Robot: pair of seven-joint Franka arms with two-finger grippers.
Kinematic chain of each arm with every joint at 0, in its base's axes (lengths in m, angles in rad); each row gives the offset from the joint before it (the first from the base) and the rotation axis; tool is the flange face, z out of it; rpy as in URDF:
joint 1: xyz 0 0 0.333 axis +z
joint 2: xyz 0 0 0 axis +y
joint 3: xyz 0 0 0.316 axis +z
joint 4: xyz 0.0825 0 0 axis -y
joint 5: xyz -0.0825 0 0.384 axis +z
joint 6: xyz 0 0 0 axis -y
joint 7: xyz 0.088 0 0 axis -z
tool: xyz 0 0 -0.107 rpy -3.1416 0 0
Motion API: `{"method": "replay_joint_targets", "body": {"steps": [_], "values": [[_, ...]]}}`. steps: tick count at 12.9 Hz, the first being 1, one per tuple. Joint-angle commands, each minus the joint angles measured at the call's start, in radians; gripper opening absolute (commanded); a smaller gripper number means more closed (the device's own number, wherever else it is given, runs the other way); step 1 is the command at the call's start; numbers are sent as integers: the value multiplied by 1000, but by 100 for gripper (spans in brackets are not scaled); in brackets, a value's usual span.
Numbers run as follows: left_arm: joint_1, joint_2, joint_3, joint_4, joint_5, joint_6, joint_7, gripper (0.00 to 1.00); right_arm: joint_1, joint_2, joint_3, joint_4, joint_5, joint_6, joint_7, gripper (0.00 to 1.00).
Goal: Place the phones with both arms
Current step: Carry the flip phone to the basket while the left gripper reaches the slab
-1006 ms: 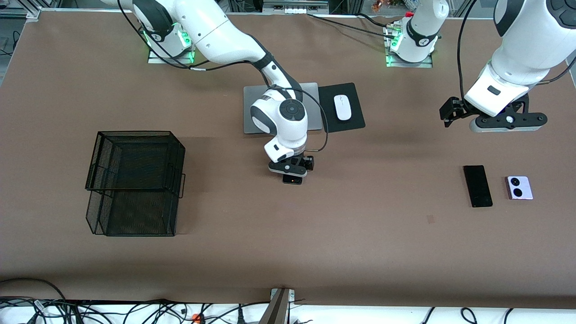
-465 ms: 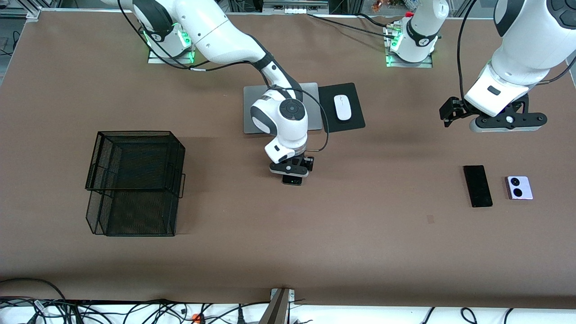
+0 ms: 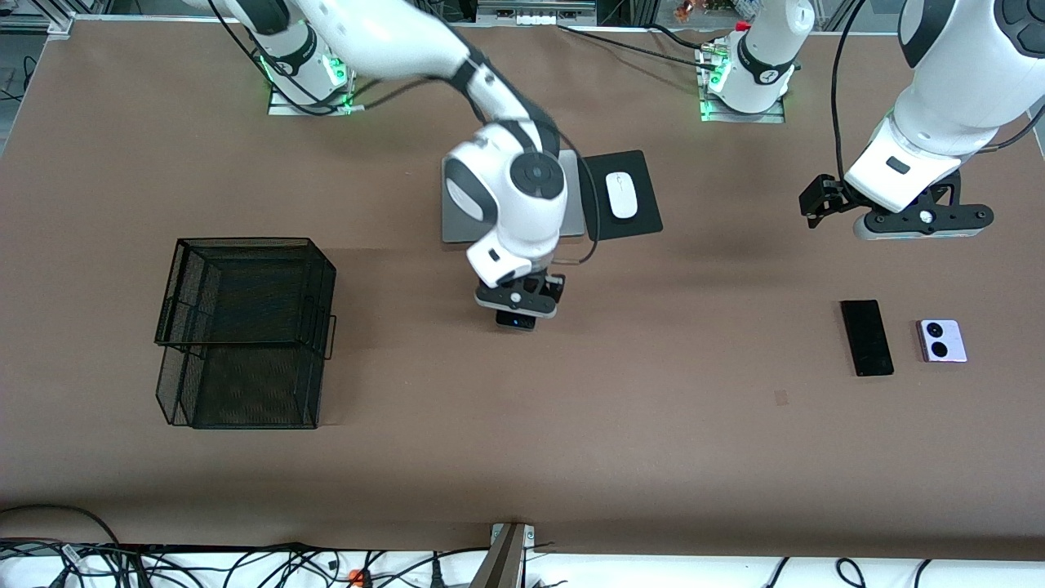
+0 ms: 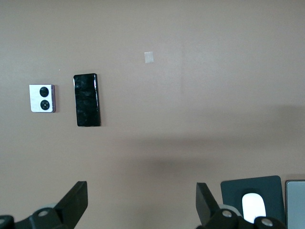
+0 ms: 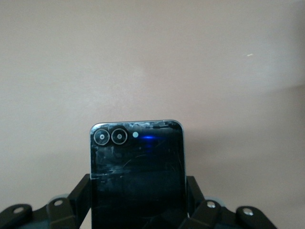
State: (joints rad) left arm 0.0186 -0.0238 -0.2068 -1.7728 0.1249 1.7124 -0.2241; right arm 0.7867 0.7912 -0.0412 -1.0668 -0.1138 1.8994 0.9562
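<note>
Table [image 3: 653, 457] carries a wire basket [image 3: 245, 331] at the right arm's end, slab phone [image 3: 866, 337] and lilac flip phone [image 3: 943, 340] at the left arm's end. Right gripper [image 3: 516, 314] is over mid table in front of the laptop [image 3: 451, 214], fingers pinching the black flip phone [image 5: 137, 174] by its two side edges, camera end sticking out past the fingertips. Basket lies well apart toward the right arm's end, so likely a sideways carry. Left gripper [image 4: 139, 202] hangs with fingers spread wide over bare table; slab phone's long axis runs roughly square to the line from finger to finger, left arm clearly nearer to both remaining phones
</note>
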Motion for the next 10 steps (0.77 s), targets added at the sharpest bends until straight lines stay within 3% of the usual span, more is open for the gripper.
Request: {"method": "replay_joint_targets", "body": {"steps": [1, 4, 6, 10], "values": [[11, 4, -2, 21, -21, -22, 8, 100, -67, -117, 12, -7, 63, -141, -130, 0], [11, 4, -2, 21, -21, -42, 8, 100, -127, -223, -37, -60, 66, -253, -319, 0], [29, 7, 0, 19, -18, -63, 8, 100, -180, -317, -97, -184, 86, -247, -463, 0], [167, 73, 0, 16, -2, -74, 22, 100, -248, -449, -300, -405, 140, -168, -836, 0]]}}
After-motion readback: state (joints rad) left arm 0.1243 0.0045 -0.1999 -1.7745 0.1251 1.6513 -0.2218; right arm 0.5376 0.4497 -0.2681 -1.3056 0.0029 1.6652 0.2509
